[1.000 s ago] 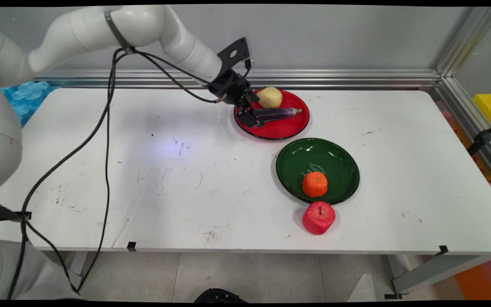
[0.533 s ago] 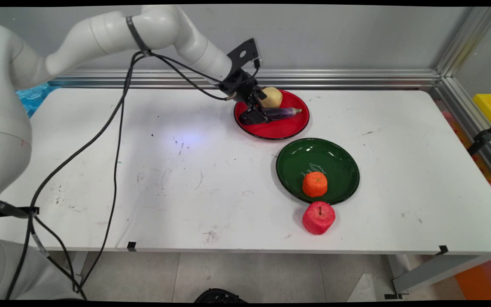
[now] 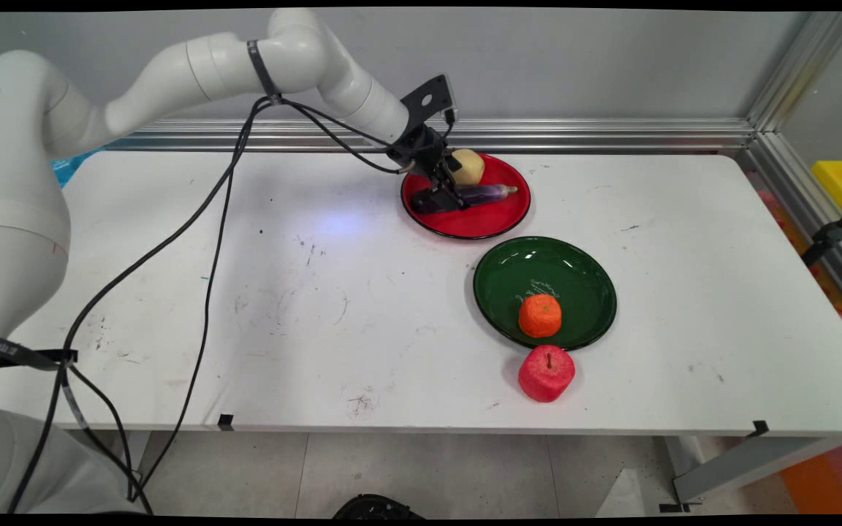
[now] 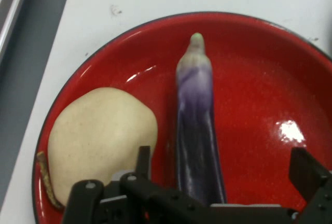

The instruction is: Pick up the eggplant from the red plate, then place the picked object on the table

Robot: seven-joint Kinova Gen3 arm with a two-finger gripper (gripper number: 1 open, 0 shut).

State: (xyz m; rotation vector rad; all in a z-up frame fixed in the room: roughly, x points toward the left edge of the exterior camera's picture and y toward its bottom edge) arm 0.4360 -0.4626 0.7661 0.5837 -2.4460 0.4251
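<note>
Black end effector [image 4: 220,177] spread astride slim glossy purple eggplant [image 4: 197,130], matte beige pear [image 4: 101,138] beside, round red plate [image 4: 259,68], hand and main views.

1. Plates: two, a red plate [image 3: 498,223] [image 4: 259,73] and a green plate [image 3: 582,281].
2. Eggplants: one eggplant [image 3: 487,193] [image 4: 197,125], on the red plate.
3. Pears: one pear [image 3: 469,166] [image 4: 101,136], also on the red plate.
4. Oranges: one orange [image 3: 540,315], on the green plate.
5. Apples: one apple [image 3: 546,373], on the table [image 3: 319,307].
6. Tables: one.
7. Grippers: one gripper [image 3: 441,199] [image 4: 220,169].
</note>
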